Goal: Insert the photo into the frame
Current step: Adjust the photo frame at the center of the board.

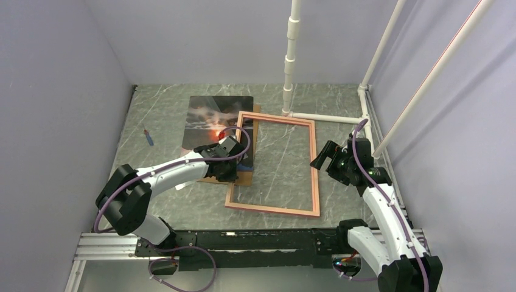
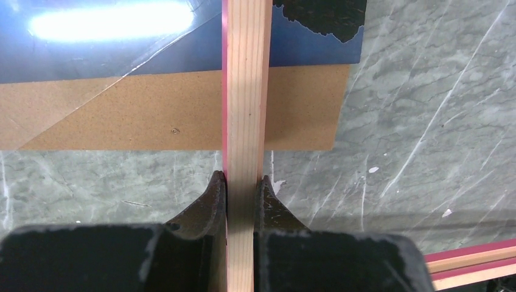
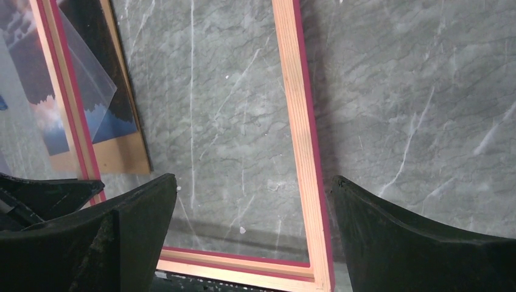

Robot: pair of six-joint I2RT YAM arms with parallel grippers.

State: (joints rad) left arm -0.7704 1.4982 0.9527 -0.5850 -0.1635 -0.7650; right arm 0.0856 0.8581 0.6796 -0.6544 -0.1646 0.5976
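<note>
The frame (image 1: 315,176), a thin rectangle with reddish-pink wooden edges, lies mid-table. Its left rail (image 2: 245,91) crosses over the lower right corner of the photo (image 1: 213,118) and the brown backing board (image 2: 152,109) beneath it. My left gripper (image 1: 236,159) is shut on that left rail, one finger on each side (image 2: 241,176). The photo shows dark rocks and an orange glow, with a clear sheet (image 3: 91,79) glaring on top. My right gripper (image 1: 321,159) hovers wide open over the frame's right rail (image 3: 301,121), which passes between its fingers (image 3: 254,177) untouched.
A small blue pen-like object (image 1: 148,137) lies at the left of the marble table. White pipes (image 1: 291,61) stand at the back, and one runs along the table (image 1: 325,117) behind the frame. Grey walls close in on three sides.
</note>
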